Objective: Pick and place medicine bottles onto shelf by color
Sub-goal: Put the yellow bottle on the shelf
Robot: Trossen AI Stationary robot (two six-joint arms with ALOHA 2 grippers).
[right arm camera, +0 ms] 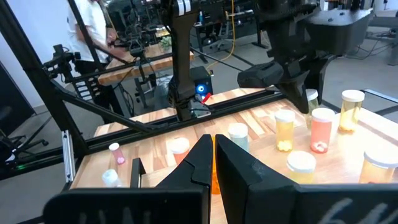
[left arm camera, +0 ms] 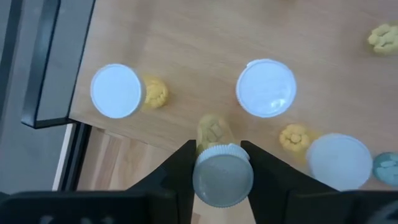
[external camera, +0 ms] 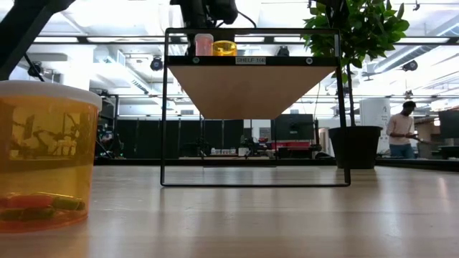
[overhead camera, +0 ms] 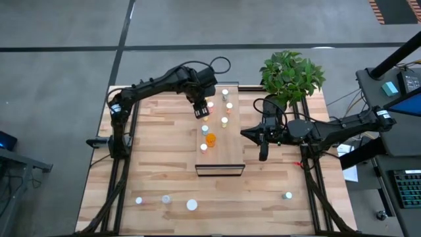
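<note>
A large orange translucent bottle [external camera: 44, 154] is seen nearest on the plank table [overhead camera: 158, 174], beyond it the light-wood shelf [overhead camera: 230, 148], where a small yellow white-capped bottle [left arm camera: 217, 165] is clamped by the left gripper [left arm camera: 219, 163], while the right gripper [right arm camera: 213, 146] is pressed closed, empty, alongside.

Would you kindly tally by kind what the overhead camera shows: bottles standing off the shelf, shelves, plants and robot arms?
Off-shelf bottles: 4
Shelf: 1
Potted plant: 1
Robot arms: 2
Total: 8

Robotics lab (camera rigs [right arm camera: 68, 59], workbenches [right arm camera: 134, 65]).
</note>
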